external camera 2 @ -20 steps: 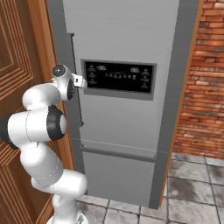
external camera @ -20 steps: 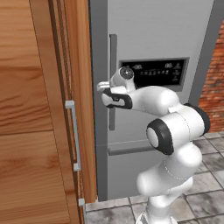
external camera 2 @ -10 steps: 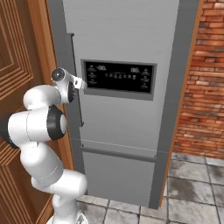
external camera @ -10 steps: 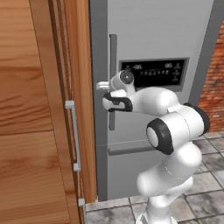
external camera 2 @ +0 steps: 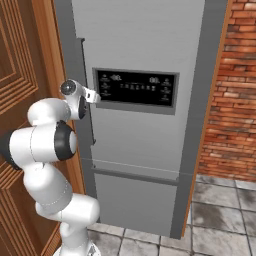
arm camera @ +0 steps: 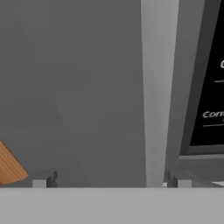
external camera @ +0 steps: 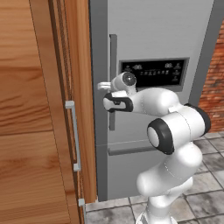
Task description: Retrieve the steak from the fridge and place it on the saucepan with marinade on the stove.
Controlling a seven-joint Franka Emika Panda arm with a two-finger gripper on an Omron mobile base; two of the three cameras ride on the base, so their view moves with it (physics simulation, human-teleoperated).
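Here the white arm (external camera: 175,131) rises from the floor tiles (external camera 2: 220,220) at about five o'clock in the left base view and bends over toward the fridge (external camera 2: 145,50), reaching to about nine o'clock of its own elbow. The pincer (external camera: 104,86) sits at the end of that reach, right up against the long vertical handle (external camera: 113,57) on the fridge door, at roughly the middle of the handle's height. In the hand view the two dark fingertips (arm camera: 51,179) stand spread wide, one at seven o'clock and the other at five o'clock, with the broad dark grey shape of the handle (arm camera: 158,87) running up between them; whether either tip touches it cannot be told. Nothing is pinched between them. Just past the handle, at three o'clock of it, lies the black dispenser panel (external camera 2: 136,87). The fridge door is closed, so the steak is hidden from sight. A wooden cabinet (external camera: 39,109) with its own slim grey pull (external camera: 73,135) stands at nine o'clock of the fridge, and a red brick wall (external camera 2: 232,100) at three o'clock.
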